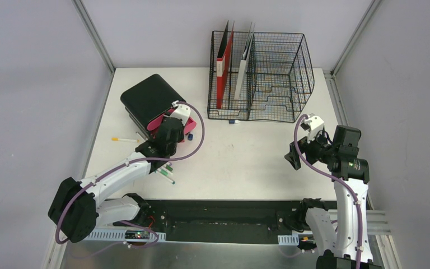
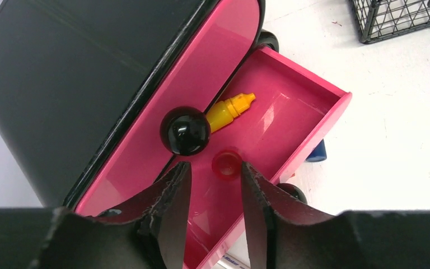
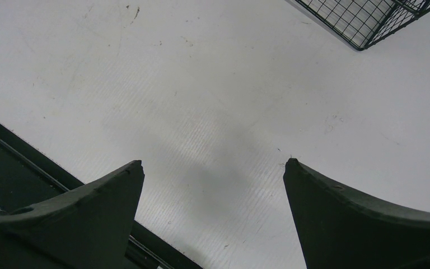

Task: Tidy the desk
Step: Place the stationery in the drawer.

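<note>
Desk (image 3: 201,84) below open right gripper (image 3: 214,162)

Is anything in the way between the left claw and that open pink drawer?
Nothing visible. The left gripper hangs right over the open pink drawer, jaws apart; only a red cap and yellow bottle lie inside.
</note>
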